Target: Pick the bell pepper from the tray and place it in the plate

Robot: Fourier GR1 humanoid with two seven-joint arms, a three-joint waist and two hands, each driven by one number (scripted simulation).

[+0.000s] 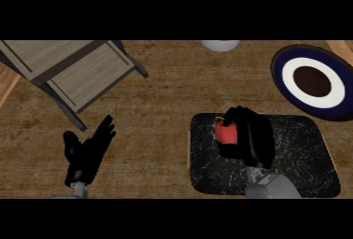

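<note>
A red bell pepper (pixel 225 133) with a green stem sits on the dark speckled tray (pixel 303 158) near its upper left part. My right hand (pixel 251 135) lies over the tray with its fingers curled round the pepper's right and top sides. The plate (pixel 314 81), dark blue with a white ring and a brown centre, stands at the upper right beyond the tray. My left hand (pixel 88 151) rests open at the lower left, fingers pointing up.
A wooden crate-like box (pixel 69 70) with dark edges stands at the upper left. A pale round object (pixel 221 45) shows at the top edge. Bare wooden counter lies between tray and box.
</note>
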